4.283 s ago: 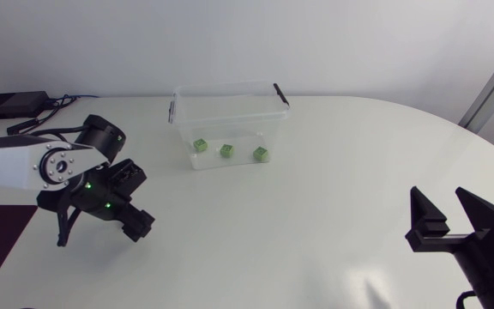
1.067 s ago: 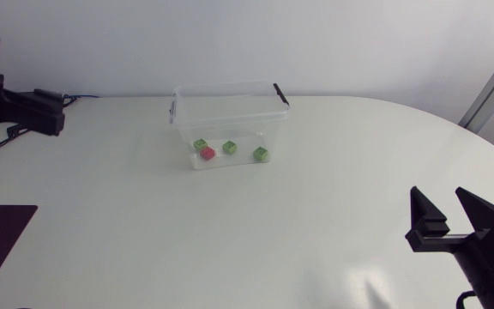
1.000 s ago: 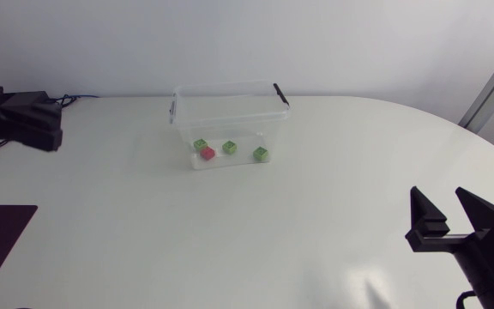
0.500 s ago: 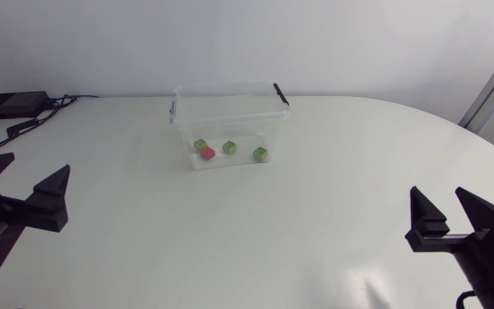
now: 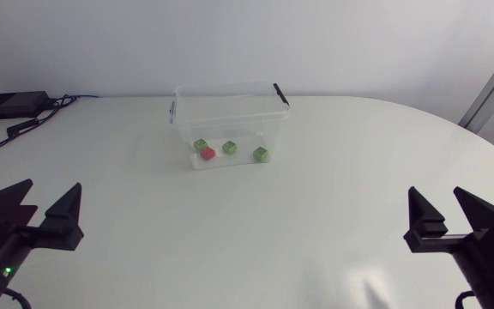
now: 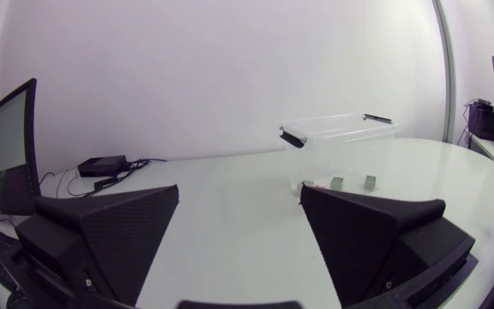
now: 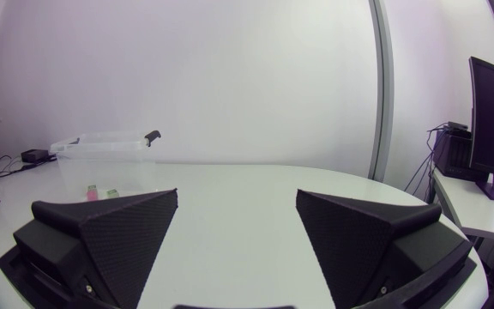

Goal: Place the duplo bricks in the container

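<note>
A clear container [image 5: 230,118] is seen toward 12 o'clock on the white counter [image 5: 273,232]. Inside it, three green duplo bricks [image 5: 228,148] are laid in a row, and a red duplo brick [image 5: 207,153] is set just beside the green one at the 9 o'clock end. The left claw [image 5: 52,196] is held spread and empty at 8 o'clock. The right claw [image 5: 438,202] is likewise spread at 4 o'clock. Both are well apart from the container.

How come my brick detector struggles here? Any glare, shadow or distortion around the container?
Head view: soft even light, the container casts hardly any shadow, the bricks read clearly through its wall; faint sheen on the table far from it. Left wrist view: fisheye bends the scene toward the edges, the bricks show tiny. Right wrist view: likewise, bricks barely visible.
</note>
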Available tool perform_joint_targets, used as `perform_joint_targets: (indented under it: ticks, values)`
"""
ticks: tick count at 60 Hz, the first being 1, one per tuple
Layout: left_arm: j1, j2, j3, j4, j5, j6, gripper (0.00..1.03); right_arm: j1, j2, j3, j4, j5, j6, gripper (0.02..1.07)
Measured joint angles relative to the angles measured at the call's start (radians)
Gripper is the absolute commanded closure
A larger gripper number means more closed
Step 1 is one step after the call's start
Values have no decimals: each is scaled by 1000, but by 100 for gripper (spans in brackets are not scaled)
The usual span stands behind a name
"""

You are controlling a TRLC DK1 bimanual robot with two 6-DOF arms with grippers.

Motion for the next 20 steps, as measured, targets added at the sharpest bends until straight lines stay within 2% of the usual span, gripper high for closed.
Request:
perform_joint_targets:
  ticks: [10,20]
  values:
    - [37,-71,-84,53,49,-52,4,7,0,0,0,7,-1,7]
    - [46,-92,-108,62,63,-74,4,11,0,0,0,7,-1,7]
